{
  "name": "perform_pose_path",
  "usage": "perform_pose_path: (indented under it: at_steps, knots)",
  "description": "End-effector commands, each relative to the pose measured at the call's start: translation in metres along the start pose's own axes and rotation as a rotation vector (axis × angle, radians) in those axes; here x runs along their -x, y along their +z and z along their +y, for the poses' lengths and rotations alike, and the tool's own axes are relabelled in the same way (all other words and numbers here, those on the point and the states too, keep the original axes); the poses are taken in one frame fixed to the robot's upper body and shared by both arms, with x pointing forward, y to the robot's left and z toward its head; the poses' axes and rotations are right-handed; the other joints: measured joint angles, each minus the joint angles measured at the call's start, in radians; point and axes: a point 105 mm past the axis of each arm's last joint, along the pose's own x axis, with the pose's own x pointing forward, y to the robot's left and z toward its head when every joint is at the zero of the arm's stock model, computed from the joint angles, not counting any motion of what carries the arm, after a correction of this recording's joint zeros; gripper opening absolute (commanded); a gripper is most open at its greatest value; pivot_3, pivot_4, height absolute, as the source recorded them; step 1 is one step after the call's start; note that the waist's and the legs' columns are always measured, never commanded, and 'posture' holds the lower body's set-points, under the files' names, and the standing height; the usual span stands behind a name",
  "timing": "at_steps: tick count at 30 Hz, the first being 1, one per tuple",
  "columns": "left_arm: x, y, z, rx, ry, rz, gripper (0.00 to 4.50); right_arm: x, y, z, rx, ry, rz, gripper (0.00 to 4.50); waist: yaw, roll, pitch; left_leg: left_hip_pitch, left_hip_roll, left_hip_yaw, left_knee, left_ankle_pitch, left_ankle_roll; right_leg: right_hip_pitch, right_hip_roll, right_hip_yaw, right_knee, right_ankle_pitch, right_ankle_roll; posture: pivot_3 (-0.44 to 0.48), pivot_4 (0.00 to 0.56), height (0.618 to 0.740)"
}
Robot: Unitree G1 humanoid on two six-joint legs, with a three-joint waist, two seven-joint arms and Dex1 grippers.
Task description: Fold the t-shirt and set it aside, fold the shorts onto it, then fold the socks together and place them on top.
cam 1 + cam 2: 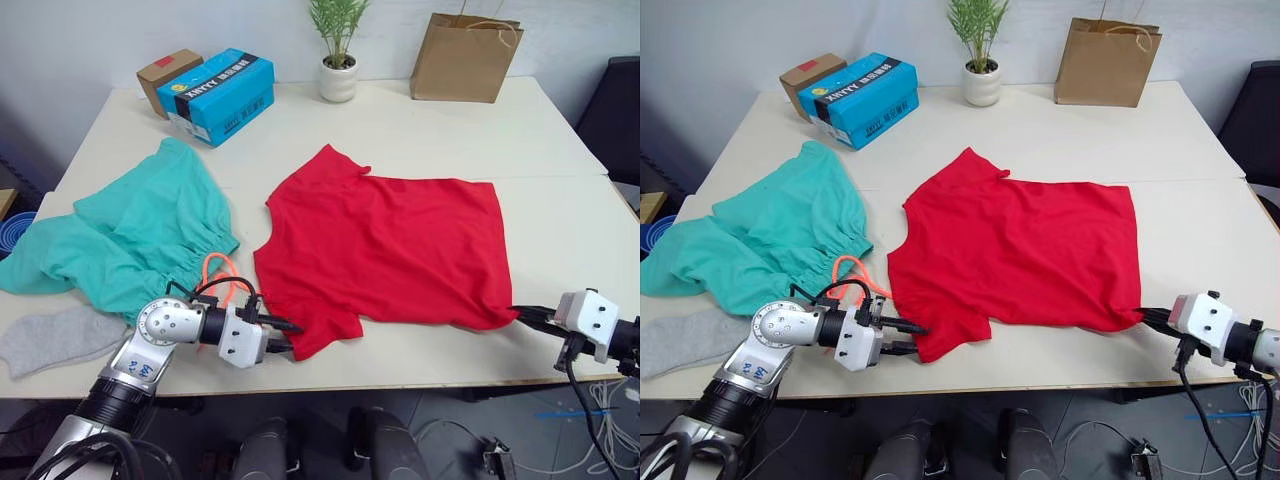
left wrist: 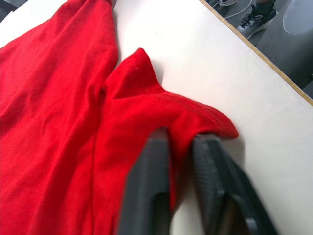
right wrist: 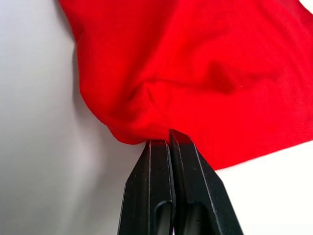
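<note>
The red t-shirt (image 1: 390, 245) lies spread flat in the middle of the table, neck toward the left. My left gripper (image 1: 288, 338) is closing on its near sleeve (image 2: 161, 110), red cloth between the fingers (image 2: 149, 186). At the shirt's near right hem corner, my right gripper (image 1: 522, 315) is shut on the fabric (image 3: 146, 117). The teal-green shorts (image 1: 140, 235) lie crumpled at the left, their orange drawstring (image 1: 218, 270) trailing toward the shirt. A grey sock (image 1: 55, 338) rests at the near left edge.
A blue box (image 1: 222, 95) and a brown box (image 1: 168, 75) stand at the back left, a potted plant (image 1: 338, 60) and a paper bag (image 1: 465, 58) at the back. The table's front edge (image 1: 420, 385) runs just below both grippers.
</note>
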Motion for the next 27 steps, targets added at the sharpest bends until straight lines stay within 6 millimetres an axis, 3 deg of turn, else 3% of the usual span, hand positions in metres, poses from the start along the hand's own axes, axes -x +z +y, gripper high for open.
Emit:
perform_pose_path:
  at_steps: [1,6,10,15,20,23,27]
  knots:
    - [0.001,0.007,0.002,0.024,0.033,-0.054,0.01,0.002,0.003,-0.005,0.012,-0.027,-0.018,0.00,0.000,0.000,0.000,0.000,0.000,0.000,0.000,0.000,0.000,0.000,0.000,0.000,0.000,0.000,0.000,0.000,0.150,0.740]
    - [0.021,0.031,-0.010,0.339,0.019,-0.165,0.01,0.006,0.012,-0.004,-0.019,0.002,-0.069,0.00,-0.003,0.000,0.000,0.000,0.001,0.000,0.000,0.000,0.000,0.000,0.000,0.000,0.000,0.000,0.000,0.000,0.150,0.740]
    - [0.032,0.040,-0.024,0.453,-0.031,-0.143,0.01,0.018,0.011,0.010,-0.105,0.103,-0.055,0.00,0.000,0.000,0.000,0.000,0.001,0.000,0.000,0.000,-0.001,0.000,0.000,0.000,0.001,0.000,0.000,0.000,0.150,0.740]
    - [0.036,0.044,-0.022,0.533,0.020,-0.146,0.01,0.026,-0.001,0.020,-0.138,0.148,0.022,0.00,0.011,0.000,0.000,0.000,0.001,0.000,0.000,-0.005,-0.001,0.001,0.000,0.001,-0.001,0.000,0.001,0.000,0.150,0.740]
    - [0.042,0.038,0.004,0.674,0.171,-0.172,0.01,0.026,0.001,0.017,-0.185,0.127,0.014,0.00,0.022,0.000,0.000,0.000,0.001,0.000,0.000,-0.004,-0.003,0.000,0.000,0.001,-0.001,0.000,0.000,0.000,0.150,0.740]
    - [0.056,0.019,0.028,0.859,0.290,-0.102,0.01,0.026,0.008,-0.002,-0.291,0.086,-0.002,0.00,0.022,0.000,0.000,0.000,0.001,0.000,0.000,-0.003,-0.004,0.000,0.000,0.001,0.000,0.000,0.000,0.000,0.150,0.740]
    - [0.063,0.015,0.058,0.962,0.390,-0.156,0.01,0.019,0.013,-0.017,-0.296,0.080,0.001,0.00,0.023,0.000,0.000,0.000,0.001,0.000,0.001,-0.002,-0.003,0.000,0.001,0.001,0.000,0.000,0.001,0.000,0.150,0.740]
